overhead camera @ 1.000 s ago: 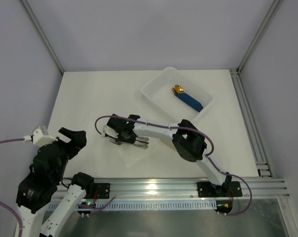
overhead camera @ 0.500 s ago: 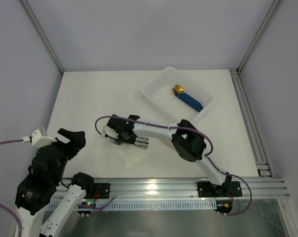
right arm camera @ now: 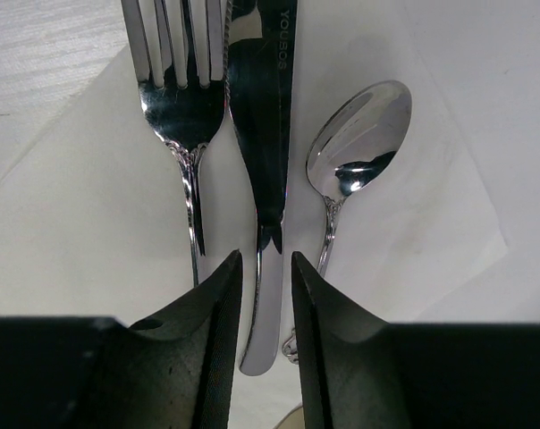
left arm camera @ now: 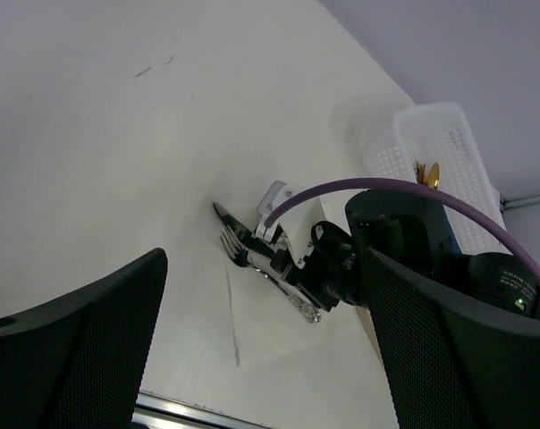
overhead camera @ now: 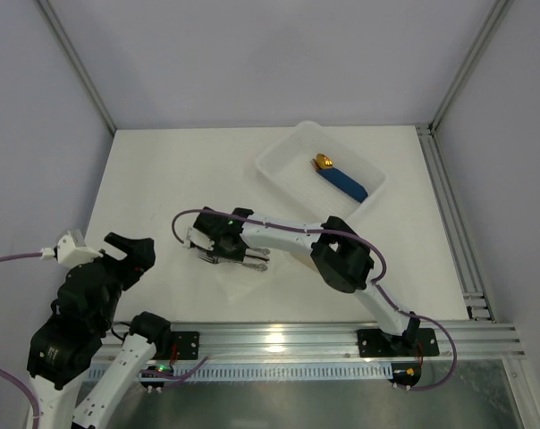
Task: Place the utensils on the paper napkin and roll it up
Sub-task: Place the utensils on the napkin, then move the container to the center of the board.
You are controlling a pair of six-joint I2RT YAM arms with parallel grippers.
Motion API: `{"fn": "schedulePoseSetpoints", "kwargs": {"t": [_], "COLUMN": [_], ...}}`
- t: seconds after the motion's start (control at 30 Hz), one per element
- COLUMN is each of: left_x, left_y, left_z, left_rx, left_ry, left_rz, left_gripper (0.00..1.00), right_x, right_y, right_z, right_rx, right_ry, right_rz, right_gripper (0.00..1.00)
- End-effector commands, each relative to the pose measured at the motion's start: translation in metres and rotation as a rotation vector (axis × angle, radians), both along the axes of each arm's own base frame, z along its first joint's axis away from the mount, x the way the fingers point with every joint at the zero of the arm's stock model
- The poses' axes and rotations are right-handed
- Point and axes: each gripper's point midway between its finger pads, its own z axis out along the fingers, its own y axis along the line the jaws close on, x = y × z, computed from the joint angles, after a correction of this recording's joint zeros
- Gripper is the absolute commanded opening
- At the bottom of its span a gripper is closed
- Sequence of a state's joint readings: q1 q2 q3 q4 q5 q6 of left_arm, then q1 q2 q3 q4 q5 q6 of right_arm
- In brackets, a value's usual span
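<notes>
My right arm's stretched left, low over the desk's near-middle. Right gripper [right arm camera: 267, 295] is barely parted around the utensils [right arm camera: 261, 134], which lie on the paper napkin [right arm camera: 91, 214]. Can't tell if I'm gripping. Left gripper [left arm camera: 265, 259] is spread wide, arm tucked by the near-left corner.

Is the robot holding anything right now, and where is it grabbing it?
Nothing seems held. The right gripper straddles the knife handle with slim gaps either side; the utensils lie on the paper napkin. The left gripper is open and empty.
</notes>
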State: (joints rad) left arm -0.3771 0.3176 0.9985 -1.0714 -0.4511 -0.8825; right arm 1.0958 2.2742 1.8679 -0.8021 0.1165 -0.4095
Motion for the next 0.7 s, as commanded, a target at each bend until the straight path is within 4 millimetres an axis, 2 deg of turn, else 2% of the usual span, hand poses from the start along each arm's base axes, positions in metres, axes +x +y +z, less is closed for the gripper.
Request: {"fn": "schedulePoseSetpoints", "kwargs": {"t": [0.0, 0.13, 0.17, 0.23, 0.27, 0.3, 0.33, 0.37, 0.4, 0.43, 0.47, 0.5, 0.57, 0.6, 0.63, 0.67], "left_x": [-0.003, 0.0, 0.001, 0.003, 0.004, 0.005, 0.007, 0.008, 0.009, 0.01, 0.011, 0.013, 0.015, 0.015, 0.018, 0.021], "left_y": [0.001, -0.005, -0.006, -0.011, -0.014, -0.017, -0.02, -0.024, -0.026, -0.028, -0.032, -0.034, -0.039, -0.046, -0.05, -0.056], "left_z": [0.01, 0.008, 0.007, 0.002, 0.0, 0.001, -0.003, -0.005, -0.006, -0.007, -0.01, -0.011, -0.017, -0.019, -0.019, -0.023], "left_rx": [-0.01, -0.012, -0.012, -0.014, -0.017, -0.024, -0.027, -0.032, -0.037, -0.043, -0.047, -0.051, -0.054, -0.065, -0.072, -0.08], "left_ry": [-0.025, -0.009, -0.003, 0.02, 0.025, 0.023, 0.033, 0.037, 0.037, 0.042, 0.052, 0.055, 0.077, 0.086, 0.086, 0.096], "left_rz": [0.001, -0.024, -0.028, -0.049, -0.06, -0.073, -0.083, -0.102, -0.11, -0.116, -0.132, -0.139, -0.159, -0.188, -0.205, -0.226], "left_gripper": [0.9, 0.9, 0.9, 0.9, 0.9, 0.9, 0.9, 0.9, 0.9, 0.9, 0.9, 0.9, 0.9, 0.91, 0.91, 0.91], "right_x": [0.009, 0.012, 0.015, 0.018, 0.022, 0.024, 0.024, 0.028, 0.033, 0.034, 0.035, 0.039, 0.04, 0.037, 0.036, 0.033], "right_y": [0.014, 0.012, 0.011, 0.005, 0.0, -0.003, -0.009, -0.016, -0.024, -0.036, -0.044, -0.062, -0.08, -0.087, -0.103, -0.109], "right_z": [0.033, 0.053, 0.065, 0.07, 0.085, 0.092, 0.089, 0.104, 0.109, 0.102, 0.112, 0.103, 0.099, 0.105, 0.093, 0.092], "right_rx": [0.097, 0.137, 0.16, 0.186, 0.216, 0.236, 0.242, 0.278, 0.294, 0.287, 0.325, 0.309, 0.313, 0.348, 0.329, 0.335], "right_ry": [-0.049, -0.07, -0.083, -0.091, -0.113, -0.121, -0.125, -0.151, -0.163, -0.167, -0.168, -0.15, -0.12, -0.09, -0.076, -0.08], "right_rz": [-0.03, -0.075, -0.095, -0.15, -0.181, -0.205, -0.229, -0.282, -0.326, -0.37, -0.448, -0.512, -0.619, -0.676, -0.707, -0.712], "right_gripper": [0.32, 0.32, 0.33, 0.34, 0.35, 0.36, 0.36, 0.36, 0.37, 0.38, 0.38, 0.39, 0.42, 0.46, 0.55, 0.57]}}
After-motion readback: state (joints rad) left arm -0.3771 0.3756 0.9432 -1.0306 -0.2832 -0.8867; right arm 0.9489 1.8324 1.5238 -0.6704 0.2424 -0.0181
